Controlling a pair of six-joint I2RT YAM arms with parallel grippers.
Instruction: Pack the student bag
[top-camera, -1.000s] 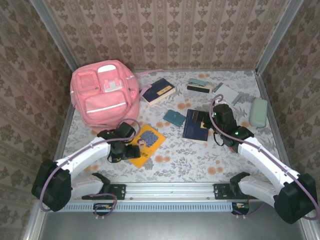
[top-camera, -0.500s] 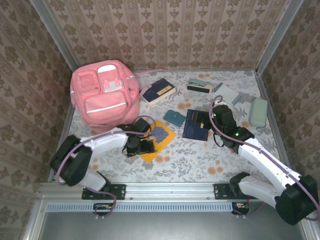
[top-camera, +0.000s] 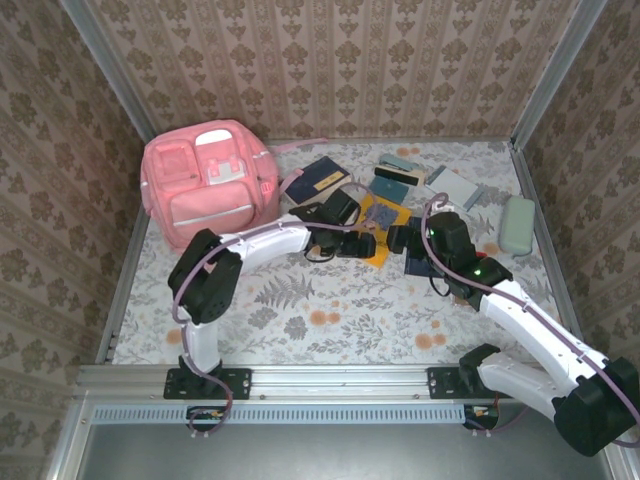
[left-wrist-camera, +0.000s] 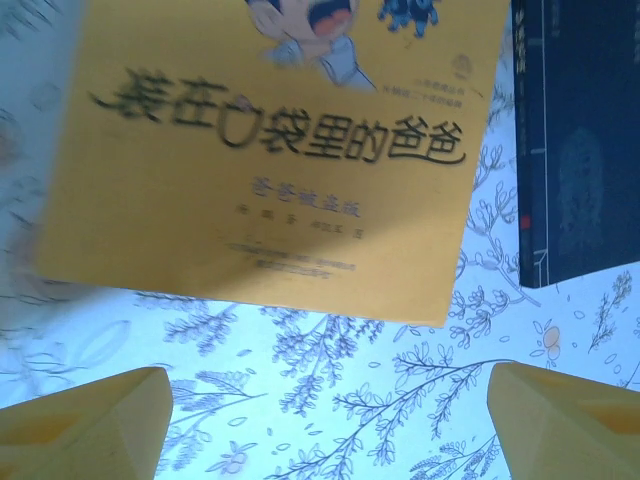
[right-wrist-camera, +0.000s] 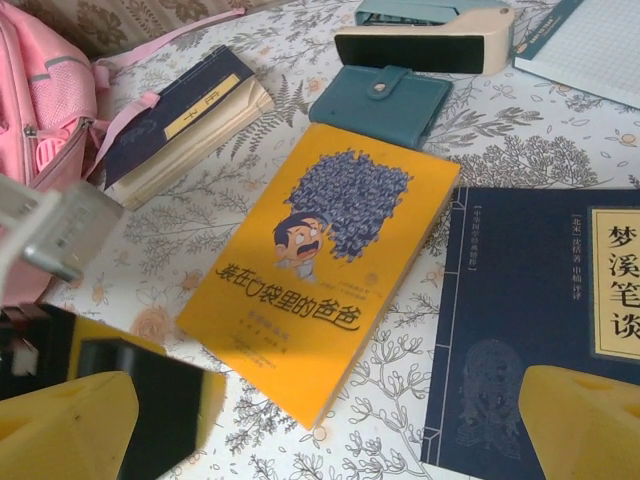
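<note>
Sitting in the far left corner of the table (top-camera: 300, 320), the pink bag (top-camera: 205, 185) has its front pockets turned up toward the overhead camera and is well apart from both grippers. The left arm stretches across the middle of the table, and the left gripper (top-camera: 362, 243) hovers at the near edge of a yellow book (top-camera: 385, 215). In the left wrist view its yellow fingers (left-wrist-camera: 85, 420) stand wide apart with only flowered cloth between them. The yellow book lies just beyond the tips, so this gripper has hold of nothing. A navy book (left-wrist-camera: 575, 140) lies just beside the yellow one, with a strip of cloth showing between them. The right gripper (top-camera: 405, 240) hangs close to the left one, above the navy book. Its fingers are likewise spread as wide as they go, and they grasp nothing. From the right wrist, a teal wallet (right-wrist-camera: 380, 100) lies just beyond the yellow book's far corner, with a stapler (right-wrist-camera: 425, 40) behind it and a notebook (right-wrist-camera: 590, 40) at the far right. A thick book (right-wrist-camera: 185, 120) lies between the yellow book and the bag, with one pink strap of the bag across it. A pale green case (top-camera: 517, 224) lies near the table's right edge.
</note>
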